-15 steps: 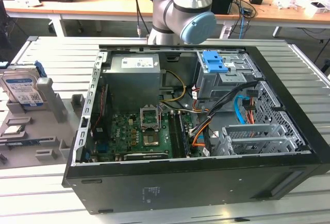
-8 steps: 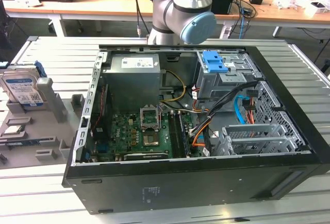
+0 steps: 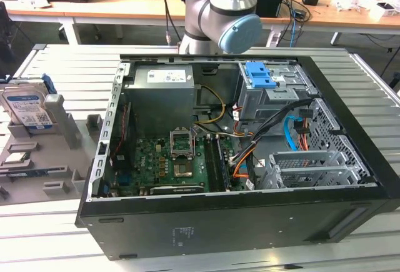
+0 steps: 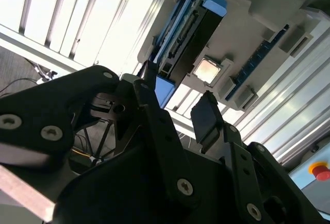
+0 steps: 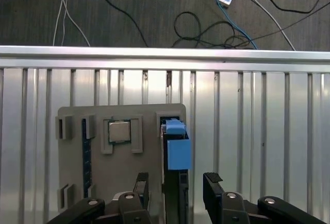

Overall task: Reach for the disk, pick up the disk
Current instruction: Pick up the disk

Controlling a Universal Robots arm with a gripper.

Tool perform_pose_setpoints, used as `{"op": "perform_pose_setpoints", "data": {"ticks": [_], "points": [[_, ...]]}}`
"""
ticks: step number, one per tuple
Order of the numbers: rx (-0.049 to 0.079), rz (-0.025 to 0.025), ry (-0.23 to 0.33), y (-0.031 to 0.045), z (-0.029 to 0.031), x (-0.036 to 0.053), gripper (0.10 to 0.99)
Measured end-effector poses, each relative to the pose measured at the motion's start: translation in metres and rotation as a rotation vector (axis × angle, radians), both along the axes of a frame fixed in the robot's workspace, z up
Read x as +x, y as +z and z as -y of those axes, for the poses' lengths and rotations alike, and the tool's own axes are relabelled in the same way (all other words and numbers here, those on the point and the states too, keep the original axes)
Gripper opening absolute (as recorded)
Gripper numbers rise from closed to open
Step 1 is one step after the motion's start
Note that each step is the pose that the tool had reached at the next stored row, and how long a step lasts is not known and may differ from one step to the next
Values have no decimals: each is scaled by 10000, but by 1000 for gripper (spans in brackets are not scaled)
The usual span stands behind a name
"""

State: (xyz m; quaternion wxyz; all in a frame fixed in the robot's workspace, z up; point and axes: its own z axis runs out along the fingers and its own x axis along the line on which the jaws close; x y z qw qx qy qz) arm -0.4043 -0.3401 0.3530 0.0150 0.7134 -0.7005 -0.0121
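The disk (image 3: 26, 106) is a silver hard drive with a white-and-blue label and blue side rails. It stands on edge in a grey fixture (image 3: 59, 128) at the exterior view's left. In the first wrist view the disk (image 5: 176, 152) shows edge-on, with a blue rail end facing the camera. My gripper (image 5: 177, 182) hangs above it, open, one black finger to each side of the disk's line and neither touching it. The second wrist view shows the same open gripper (image 4: 178, 105), with the disk (image 4: 188, 33) beyond it in the fixture.
A processor chip (image 5: 119, 130) and a blue memory stick (image 5: 86, 152) sit in the fixture plate (image 5: 72, 162) beside the disk. An open computer case (image 3: 237, 128) with a blue clip (image 3: 259, 75) takes up the middle of the slatted metal table (image 3: 56, 65). Cables lie on the floor (image 5: 206, 23).
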Motion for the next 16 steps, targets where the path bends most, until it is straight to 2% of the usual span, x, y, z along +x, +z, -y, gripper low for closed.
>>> {"op": "perform_pose_setpoints", "data": {"ticks": [4, 16], "points": [[-2, 0, 0, -42, 0, -25, 545], [-1, 1, 27, -287, -2, -111, 545]]}}
